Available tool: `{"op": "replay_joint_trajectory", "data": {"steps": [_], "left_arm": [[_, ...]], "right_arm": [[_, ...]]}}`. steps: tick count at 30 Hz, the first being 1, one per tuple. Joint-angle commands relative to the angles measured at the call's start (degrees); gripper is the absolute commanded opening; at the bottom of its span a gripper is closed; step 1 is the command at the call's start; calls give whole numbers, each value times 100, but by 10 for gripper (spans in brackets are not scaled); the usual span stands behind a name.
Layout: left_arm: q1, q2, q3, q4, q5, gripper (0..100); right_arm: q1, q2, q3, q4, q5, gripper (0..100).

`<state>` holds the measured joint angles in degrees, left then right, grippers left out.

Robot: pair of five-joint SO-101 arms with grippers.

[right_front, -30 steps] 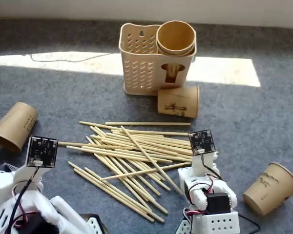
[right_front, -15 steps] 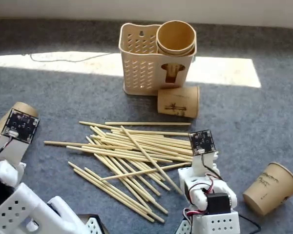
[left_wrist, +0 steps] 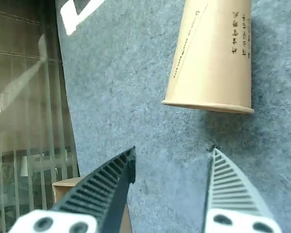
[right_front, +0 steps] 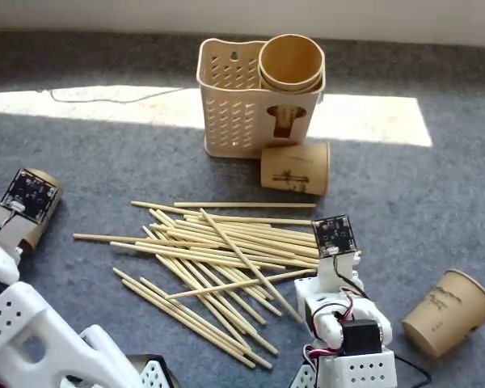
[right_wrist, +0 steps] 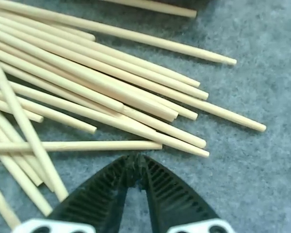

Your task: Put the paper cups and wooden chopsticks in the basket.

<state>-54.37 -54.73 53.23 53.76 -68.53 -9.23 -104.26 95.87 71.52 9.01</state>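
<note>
- Left paper cup: lies on its side at the far left of the bench, which is covered in grey felt. The cup's wide mouth faces the left arm.
- Left end effector: fingers spread wide apart and holding nothing. The tips sit just short of the cup's rim, with a strip of bare felt between them and the cup.
- Wooden chopsticks: a loose, criss-crossed pile flat on the felt in the middle of the bench, between the two arms.
- Basket: cream, perforated and upright at the back of the bench, beyond the pile.
- Stacked paper cups: nested upright inside the basket at its right end, with their rims above the basket wall.
- Fallen paper cup: lies on its side on the felt, just in front of the basket's right corner.
- Right end effector: fingers closed together with nothing between them. The tips sit just beside the near edge of the chopstick pile.
- Right paper cup: lies on its side near the right edge of the bench, well apart from the basket.
</note>
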Motion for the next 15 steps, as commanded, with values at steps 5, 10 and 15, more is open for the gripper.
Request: {"op": "replay_joint_trajectory", "data": {"steps": [5,10,15], "left_arm": [[-48,1437,-743,-457,-440,234],[13,2369,-1226,-475,-721,234],[286,3020,-1657,-475,-695,234]], "right_arm": [[-66,-92,681,4,-53,10],[-66,-92,681,4,-53,10],[-66,-92,681,4,-53,10]]}}
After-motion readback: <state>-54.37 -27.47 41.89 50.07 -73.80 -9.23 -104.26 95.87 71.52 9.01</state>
